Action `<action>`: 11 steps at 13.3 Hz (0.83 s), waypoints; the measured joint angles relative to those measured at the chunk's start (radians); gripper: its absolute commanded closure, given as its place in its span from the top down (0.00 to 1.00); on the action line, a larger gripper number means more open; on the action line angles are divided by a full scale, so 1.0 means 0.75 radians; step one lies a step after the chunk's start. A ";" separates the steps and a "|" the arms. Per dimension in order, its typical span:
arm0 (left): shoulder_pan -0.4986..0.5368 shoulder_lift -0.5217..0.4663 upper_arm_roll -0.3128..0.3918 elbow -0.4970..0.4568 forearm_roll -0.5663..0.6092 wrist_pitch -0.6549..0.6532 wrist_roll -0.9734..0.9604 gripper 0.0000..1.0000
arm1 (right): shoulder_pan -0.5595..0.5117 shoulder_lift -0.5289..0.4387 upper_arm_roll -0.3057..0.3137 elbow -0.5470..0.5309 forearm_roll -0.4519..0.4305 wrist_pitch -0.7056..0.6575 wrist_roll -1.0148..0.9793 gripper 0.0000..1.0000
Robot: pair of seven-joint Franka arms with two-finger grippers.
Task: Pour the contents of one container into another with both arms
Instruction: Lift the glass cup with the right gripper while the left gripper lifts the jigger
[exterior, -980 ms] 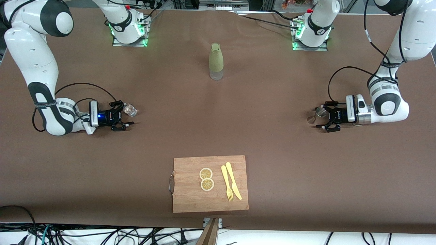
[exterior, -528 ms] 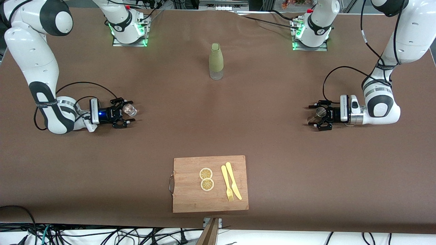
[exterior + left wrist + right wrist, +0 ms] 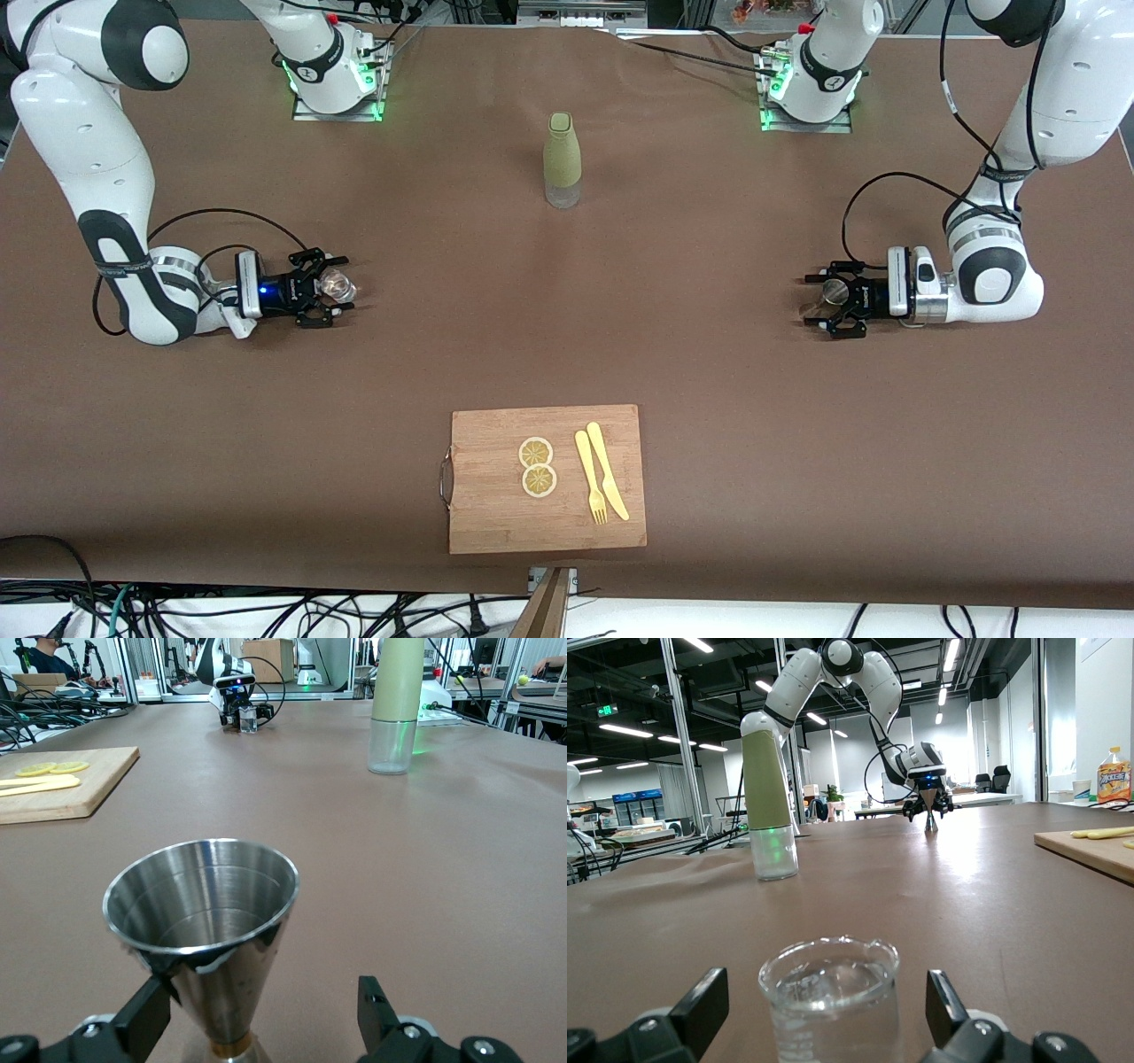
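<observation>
A steel cone-shaped jigger (image 3: 831, 291) stands on the brown table toward the left arm's end. My left gripper (image 3: 819, 301) lies low around it, open. In the left wrist view the jigger (image 3: 204, 921) has one finger (image 3: 146, 1019) against it, and the other finger (image 3: 376, 1010) stands apart. My left gripper (image 3: 263, 1001) does not grip it. Toward the right arm's end a small glass beaker (image 3: 337, 284) holds clear liquid. My right gripper (image 3: 333, 286) is open around it. In the right wrist view the beaker (image 3: 830, 992) sits between the fingers of my right gripper (image 3: 827, 1010) with a gap on each side.
A tall olive-green bottle (image 3: 562, 159) with a clear base stands midway between the two arm bases. A wooden cutting board (image 3: 487, 505) lies near the front edge with two lemon slices (image 3: 537, 466), a yellow fork (image 3: 590, 489) and a yellow knife (image 3: 608, 483).
The right gripper slid sideways, so the beaker now sits between its fingers instead of beside one. The left gripper also moved a little toward the table's middle, and its fingers narrowed slightly.
</observation>
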State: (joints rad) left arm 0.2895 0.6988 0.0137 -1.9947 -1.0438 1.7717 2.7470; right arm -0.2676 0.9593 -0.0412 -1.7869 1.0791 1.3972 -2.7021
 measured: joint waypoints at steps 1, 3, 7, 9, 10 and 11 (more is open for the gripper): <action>0.000 0.000 0.000 0.000 0.000 -0.002 0.001 0.71 | 0.002 -0.002 0.000 -0.003 0.000 0.007 0.000 0.98; 0.000 0.001 0.001 0.000 0.000 -0.012 0.001 0.59 | 0.007 -0.004 -0.004 -0.005 0.000 0.012 0.000 0.98; 0.000 0.002 0.033 0.000 0.000 -0.045 0.002 0.61 | 0.013 -0.005 -0.009 -0.006 0.002 0.013 0.001 0.97; 0.001 0.002 0.049 0.000 0.000 -0.053 0.002 0.60 | 0.021 -0.006 -0.016 -0.008 0.013 0.013 0.002 0.94; 0.001 0.002 0.050 0.000 0.000 -0.055 0.003 0.54 | 0.025 -0.007 -0.020 -0.010 0.021 0.014 0.003 0.92; 0.000 0.002 0.050 0.000 0.000 -0.056 0.003 0.44 | 0.028 -0.008 -0.023 -0.012 0.025 0.016 0.003 0.85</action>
State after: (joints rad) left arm 0.2898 0.7000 0.0512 -1.9945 -1.0438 1.7297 2.7492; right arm -0.2463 0.9533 -0.0585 -1.7961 1.0979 1.4095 -2.6995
